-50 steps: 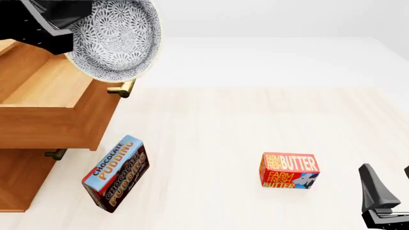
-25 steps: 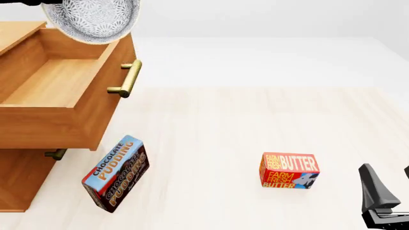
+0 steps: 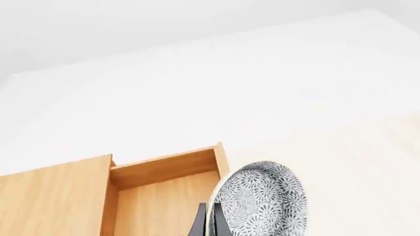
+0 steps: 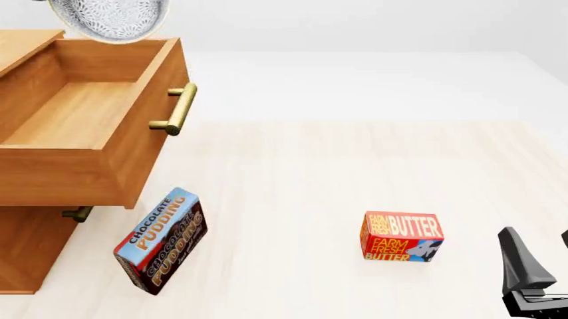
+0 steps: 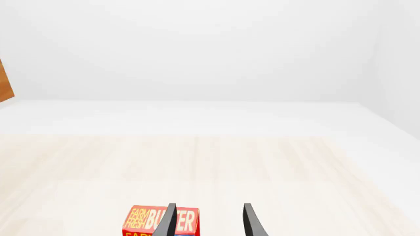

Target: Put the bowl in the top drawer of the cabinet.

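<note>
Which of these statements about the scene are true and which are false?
1. The top drawer is pulled open. True.
2. The bowl rests on the drawer floor. False: it is held in the air above the drawer's back part.
3. The left gripper is shut on the bowl's rim. True.
4. The right gripper holds the butter box. False: it is open and empty, with the box on the table beyond it.
5. The pudding box lies inside the drawer. False: it is on the table, in front of the cabinet.
</note>
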Action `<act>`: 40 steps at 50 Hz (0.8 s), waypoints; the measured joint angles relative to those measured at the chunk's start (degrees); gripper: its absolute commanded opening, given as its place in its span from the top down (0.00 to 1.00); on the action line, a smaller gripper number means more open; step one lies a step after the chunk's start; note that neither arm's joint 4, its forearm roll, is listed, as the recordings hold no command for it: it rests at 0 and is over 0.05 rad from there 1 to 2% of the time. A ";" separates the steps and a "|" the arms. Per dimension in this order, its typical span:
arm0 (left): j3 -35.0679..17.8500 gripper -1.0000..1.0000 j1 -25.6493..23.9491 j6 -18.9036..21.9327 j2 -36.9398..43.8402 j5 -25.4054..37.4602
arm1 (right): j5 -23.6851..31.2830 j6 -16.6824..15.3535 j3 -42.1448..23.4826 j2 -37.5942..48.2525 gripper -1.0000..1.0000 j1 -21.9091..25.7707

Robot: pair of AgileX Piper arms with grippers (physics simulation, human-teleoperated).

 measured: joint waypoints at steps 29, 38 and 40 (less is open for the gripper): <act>-3.73 1.00 7.40 -7.57 5.08 1.78 | 0.00 0.00 0.00 0.00 0.00 0.00; -3.38 1.00 8.83 -8.83 6.00 1.64 | 0.00 0.00 0.00 0.00 0.00 0.00; -3.17 1.00 9.09 -9.10 6.14 1.57 | 0.00 0.00 0.00 0.00 0.00 0.00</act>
